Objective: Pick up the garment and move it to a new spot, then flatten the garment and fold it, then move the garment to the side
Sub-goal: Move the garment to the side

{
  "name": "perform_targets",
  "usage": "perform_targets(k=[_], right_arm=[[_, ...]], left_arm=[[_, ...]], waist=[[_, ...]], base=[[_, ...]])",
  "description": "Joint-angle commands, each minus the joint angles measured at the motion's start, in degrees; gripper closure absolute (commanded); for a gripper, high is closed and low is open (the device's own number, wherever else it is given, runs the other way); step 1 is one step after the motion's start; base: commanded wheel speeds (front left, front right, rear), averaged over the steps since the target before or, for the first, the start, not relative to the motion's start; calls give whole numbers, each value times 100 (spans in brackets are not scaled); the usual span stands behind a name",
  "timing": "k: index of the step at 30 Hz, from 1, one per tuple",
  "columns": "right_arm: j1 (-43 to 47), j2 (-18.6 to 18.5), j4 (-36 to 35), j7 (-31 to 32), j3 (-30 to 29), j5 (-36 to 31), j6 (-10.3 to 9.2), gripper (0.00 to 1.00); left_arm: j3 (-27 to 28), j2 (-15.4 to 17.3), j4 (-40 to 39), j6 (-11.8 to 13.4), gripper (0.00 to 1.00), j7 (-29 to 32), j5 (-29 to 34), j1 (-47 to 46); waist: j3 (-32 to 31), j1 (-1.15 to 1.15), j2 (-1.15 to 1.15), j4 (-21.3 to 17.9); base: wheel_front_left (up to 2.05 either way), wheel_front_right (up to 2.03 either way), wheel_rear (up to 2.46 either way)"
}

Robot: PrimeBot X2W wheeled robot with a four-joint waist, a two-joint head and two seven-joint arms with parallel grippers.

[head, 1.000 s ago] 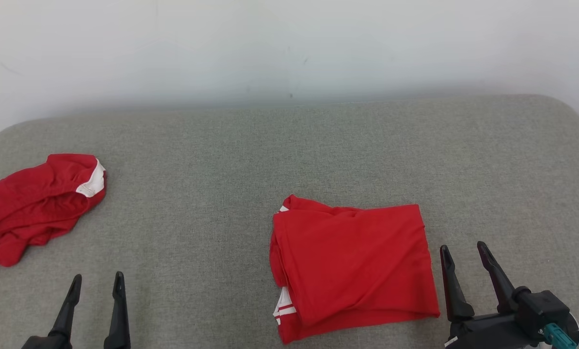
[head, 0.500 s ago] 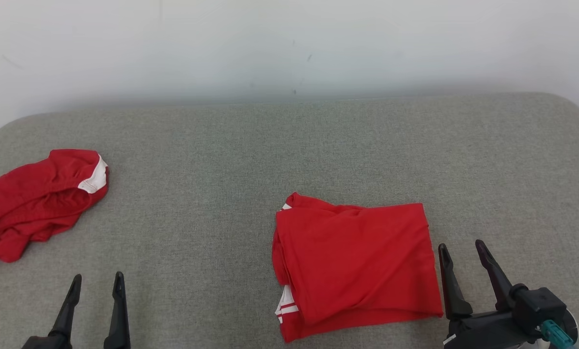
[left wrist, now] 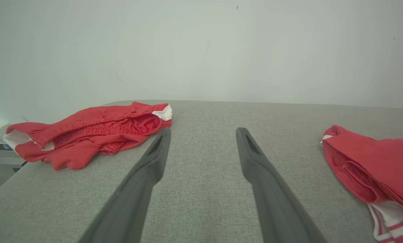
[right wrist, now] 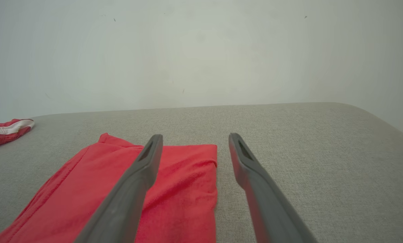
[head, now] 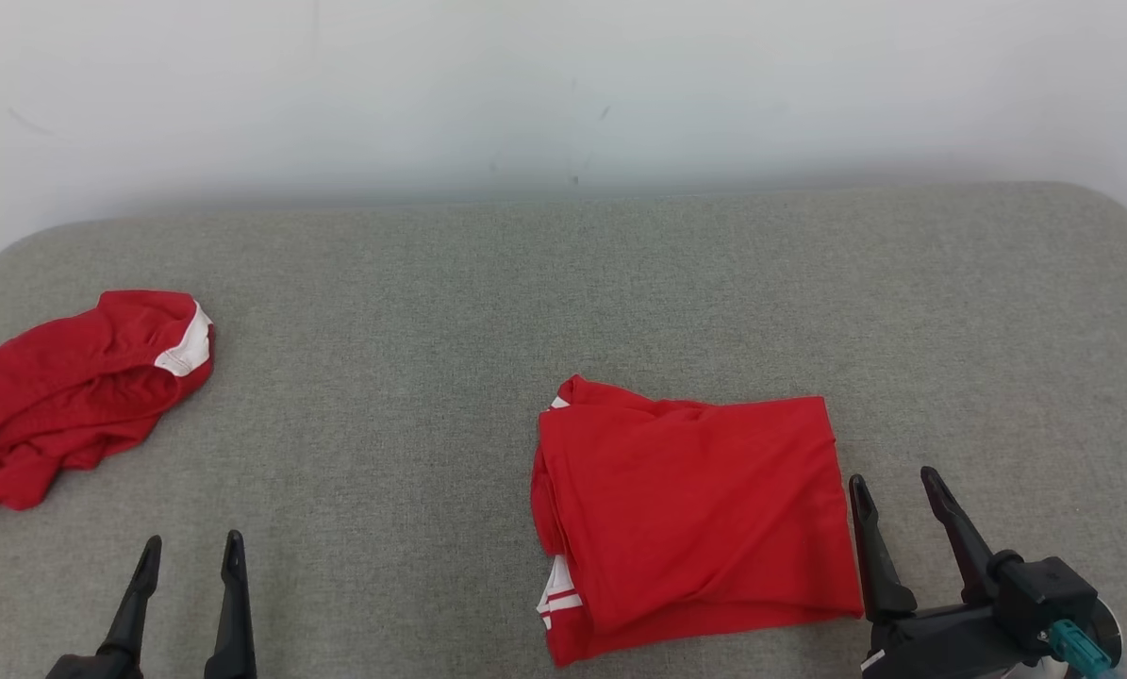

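A red garment [head: 695, 514] folded into a rough rectangle, with white stripes at its near left corner, lies flat on the grey padded table [head: 450, 311], right of centre. It also appears in the right wrist view as the folded garment [right wrist: 86, 189]. My right gripper [head: 892, 476] hovers open just off its right edge, holding nothing; its left finger [right wrist: 134, 182] overlaps the cloth in the right wrist view. A second red garment [head: 73, 391] with a red waistband and white patches lies crumpled at the far left. My left gripper [head: 192, 539] stands open and empty near the front edge, between the two.
A pale wall [head: 563, 85] rises behind the table's far edge. The table's rounded corners [head: 1115, 212] mark its limits at the back left and right. Bare grey surface lies between the two garments and behind them.
The head view has shifted slightly, so everything sits a few pixels off. Both garments lie as before, and both grippers stay open in much the same places.
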Motion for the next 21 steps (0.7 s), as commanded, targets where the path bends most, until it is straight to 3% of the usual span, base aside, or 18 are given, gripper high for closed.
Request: perform_targets(k=[1,10,21], right_arm=[[-56,-33,20,-11,-1,26,-14,0],[-578,-270,336,291,65,5,-14,0],[-1143,-298,1405,872,53,132,-14,0]], left_arm=[[15,-19,8,6,0,-20,-40,27],[8,-84,51,6,0,-20,-32,-86],[-116,-133,126,6,0,-20,-15,-277]], waist=[[1,0,0,2],[86,0,0,53],[267,0,0,243]], base=[[0,0,0],[0,0,0],[0,0,0]])
